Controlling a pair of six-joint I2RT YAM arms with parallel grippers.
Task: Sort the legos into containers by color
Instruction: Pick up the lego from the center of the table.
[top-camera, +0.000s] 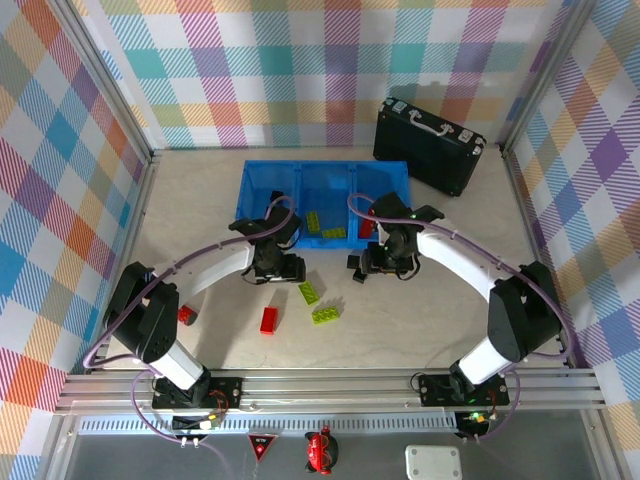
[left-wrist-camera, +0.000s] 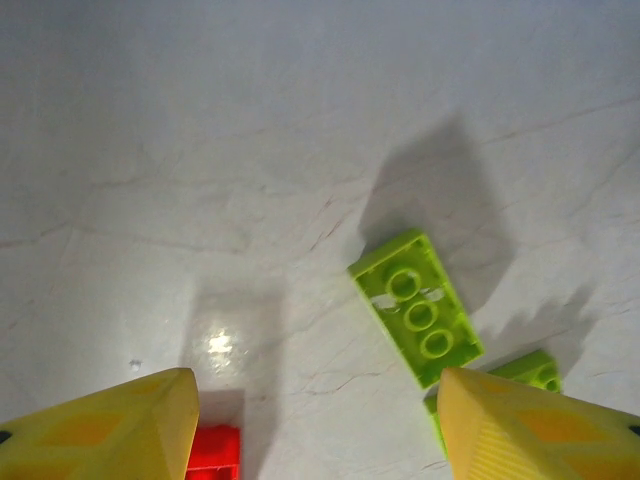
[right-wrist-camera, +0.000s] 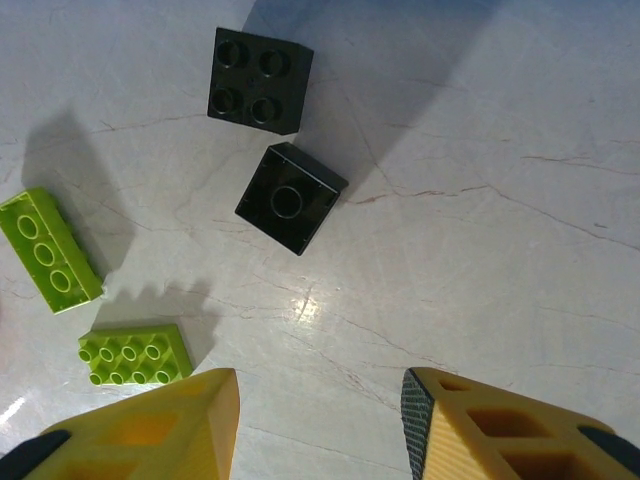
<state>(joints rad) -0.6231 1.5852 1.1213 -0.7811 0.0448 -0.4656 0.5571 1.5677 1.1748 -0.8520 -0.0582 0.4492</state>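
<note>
1. The blue tray (top-camera: 262, 180) lies across the far middle of the table (top-camera: 200, 200). A black case (top-camera: 430, 145) sits just off its right end.
2. Two lime bricks in the tray (top-camera: 315, 220) lie in the middle compartment. A red brick in the tray (top-camera: 366, 225) lies in the right one.
3. The left gripper (top-camera: 275, 266) hangs just in front of the tray's left half. On its wrist camera the yellow fingers (left-wrist-camera: 100, 425) stand wide apart, with nothing between them but bare table.
4. Ahead of those fingers lies an upturned lime brick (left-wrist-camera: 415, 305), hollow side showing. A second lime brick (left-wrist-camera: 530, 372) is partly hidden behind the right finger. The corner of a loose red brick (left-wrist-camera: 213, 452) peeks out beside the left finger.
5. The right gripper (top-camera: 378, 262) hangs in front of the tray's right half. Its fingers are also parted and hold nothing.
6. Ahead of it are two black bricks (right-wrist-camera: 260, 80), very close together; I can't tell if they touch. Off to the left lie the two loose lime pieces.
7. From above, the loose lime pair and red brick sit on the table between the two arms. Another red brick (top-camera: 187, 315) lies well off to the left, beside the left arm.
</note>
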